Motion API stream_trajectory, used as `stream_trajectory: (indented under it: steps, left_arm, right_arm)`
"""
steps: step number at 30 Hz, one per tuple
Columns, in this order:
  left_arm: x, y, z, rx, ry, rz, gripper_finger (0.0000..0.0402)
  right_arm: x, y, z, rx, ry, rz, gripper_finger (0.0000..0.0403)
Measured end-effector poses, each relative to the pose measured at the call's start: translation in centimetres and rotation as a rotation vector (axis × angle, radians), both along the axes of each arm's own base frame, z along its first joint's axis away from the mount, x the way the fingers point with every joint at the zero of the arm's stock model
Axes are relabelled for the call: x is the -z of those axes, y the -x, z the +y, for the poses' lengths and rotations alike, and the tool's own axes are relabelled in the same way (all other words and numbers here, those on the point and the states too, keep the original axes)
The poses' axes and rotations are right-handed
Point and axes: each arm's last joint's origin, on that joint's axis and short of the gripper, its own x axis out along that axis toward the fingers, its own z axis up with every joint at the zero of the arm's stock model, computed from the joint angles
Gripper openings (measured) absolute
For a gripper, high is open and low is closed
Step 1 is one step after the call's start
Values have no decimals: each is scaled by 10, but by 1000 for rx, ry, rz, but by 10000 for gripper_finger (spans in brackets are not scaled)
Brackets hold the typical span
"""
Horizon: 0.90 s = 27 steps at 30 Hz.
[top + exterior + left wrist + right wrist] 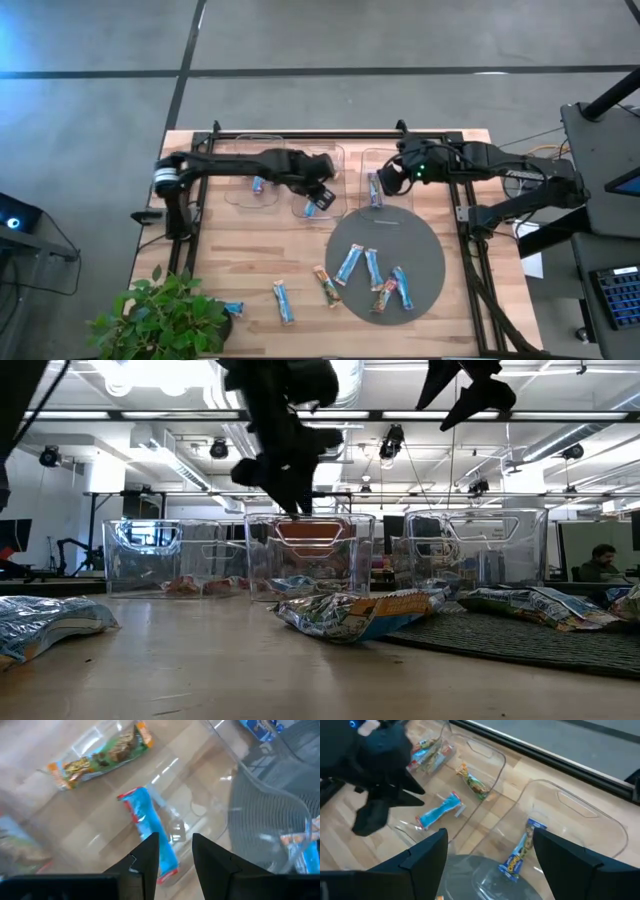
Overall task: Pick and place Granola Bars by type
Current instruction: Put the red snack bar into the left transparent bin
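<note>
My left gripper (pixel 322 193) hangs slightly open over the middle clear bin (pixel 338 160). Below its fingers, on the bin floor, lies a light blue granola bar (pixel 150 827) beside a tan, green-printed bar (pixel 100 757). My right gripper (pixel 388 180) is open and empty above the right bin (pixel 580 805), which holds a blue-and-yellow bar (pixel 520 852). The left bin (pixel 240 145) also holds bars (pixel 427 752). Several more bars (pixel 373 268) lie on the round grey mat (pixel 420 240). Three others rest on the wood in front, among them a light blue one (pixel 283 300).
A potted plant (pixel 160 315) stands at the front left corner, next to a small blue bar (pixel 233 308). Black frame rails (pixel 466 215) run along both sides of the table. The three bins line the back edge.
</note>
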Motion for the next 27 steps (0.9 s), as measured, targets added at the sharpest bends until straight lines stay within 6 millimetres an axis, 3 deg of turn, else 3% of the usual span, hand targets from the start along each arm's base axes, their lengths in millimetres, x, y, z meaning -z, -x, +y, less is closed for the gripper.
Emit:
stream_trajectory:
  steps: [12,23,27]
  left_arm:
    - [58,-23,22,-155,136,194,101]
    - [76,-30,28,-134,122,219,106]
    - [73,-30,28,-120,122,204,112]
  right_arm:
    - [-1,6,1,-25,20,30,270]
    - [-1,7,1,-61,48,57,265]
    - [0,8,1,-67,50,76,265]
